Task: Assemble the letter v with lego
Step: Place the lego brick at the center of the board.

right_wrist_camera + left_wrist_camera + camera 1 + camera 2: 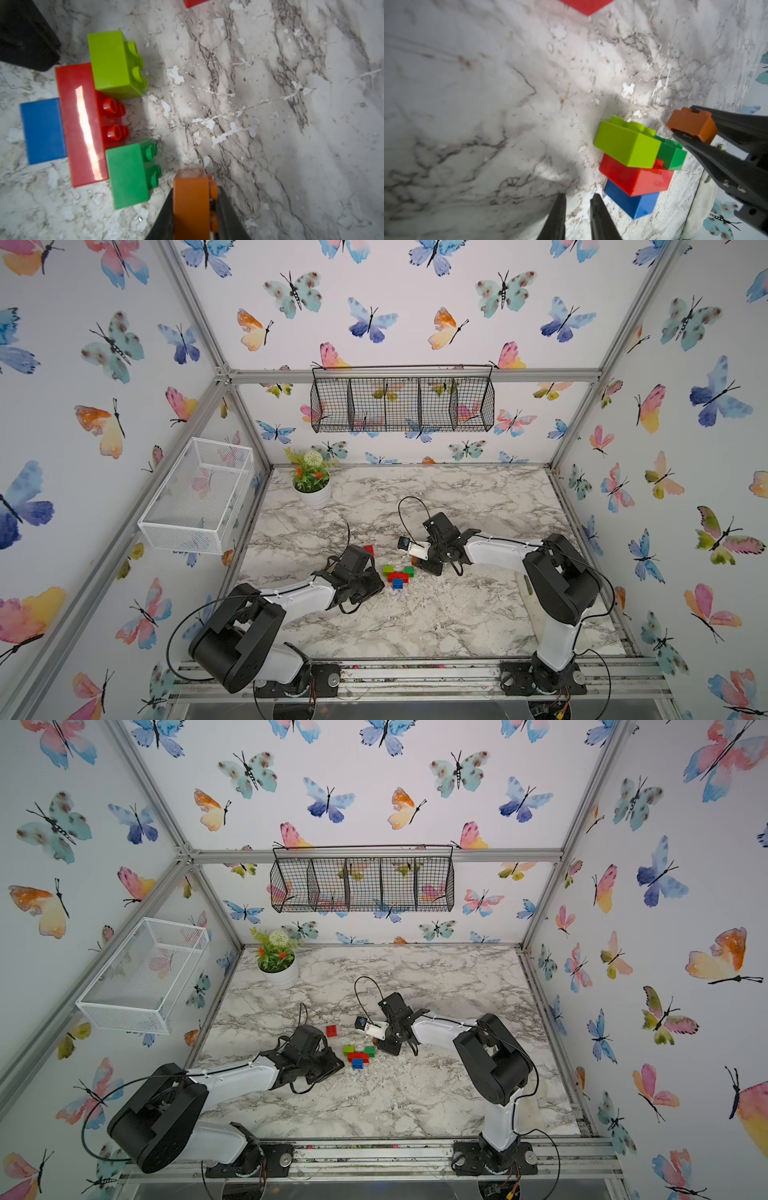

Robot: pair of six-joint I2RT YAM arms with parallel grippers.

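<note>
**A:** How far along is the V?

**B:** Four bricks are joined and lie on their sides on the tabletop (pixel 457 614). The blue brick (pixel 42 131) forms the point and the long red brick (pixel 81 124) runs across it. The lime brick (pixel 110 62) and the green brick (pixel 126 174) sit on the red one's two ends. By my reading, the point and both lower arms are done, and only the two tips are left.

**A:** Which bricks make the tips?

**B:** Probably the orange brick (pixel 190 207) and the red square brick (pixel 368 550). Neither is attached.

**A:** Where is the orange one?

**B:** It is clamped in the right end effector (pixel 196 195), just beside the green brick's studded face but not pressed onto it. I cannot tell whether it touches the tabletop.

**A:** And the left end effector (pixel 578 197)?

**B:** It is open and empty, near the blue end of the cluster. The red square brick lies apart from the cluster, beside the left arm's wrist.
</note>
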